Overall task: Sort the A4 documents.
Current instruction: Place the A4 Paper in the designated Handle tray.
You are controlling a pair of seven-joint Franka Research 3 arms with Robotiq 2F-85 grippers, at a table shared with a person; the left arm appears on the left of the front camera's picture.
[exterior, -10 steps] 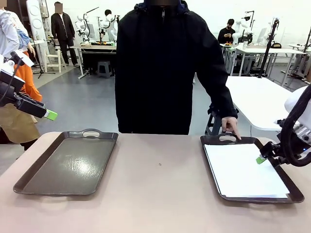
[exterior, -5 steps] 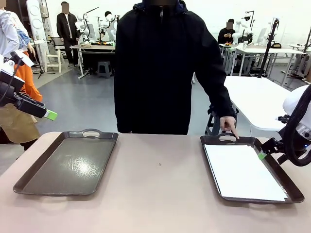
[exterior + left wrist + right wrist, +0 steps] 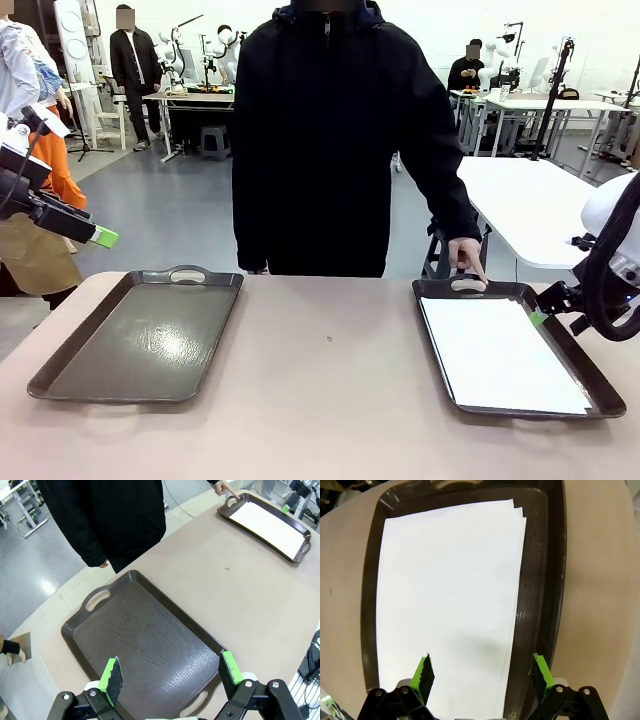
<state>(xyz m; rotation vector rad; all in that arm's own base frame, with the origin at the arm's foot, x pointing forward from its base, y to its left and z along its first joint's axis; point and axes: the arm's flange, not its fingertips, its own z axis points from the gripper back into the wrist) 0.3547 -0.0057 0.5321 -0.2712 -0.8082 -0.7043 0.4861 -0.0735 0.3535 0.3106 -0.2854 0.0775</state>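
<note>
Now the A4 documents [image 3: 447,605] lie in the dark tray [image 3: 597,380] near the right edge of the surface, long axis pointing away from the right end effector [image 3: 482,672], which hangs wide open, empty, just above them.

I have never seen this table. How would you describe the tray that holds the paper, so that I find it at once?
Start from the long beige table, which carries two dark trays. The one you want is the right tray, at the robot's right, where the person's hand touches its far handle. Unlike the bare left tray, it holds the white A4 documents.
</note>
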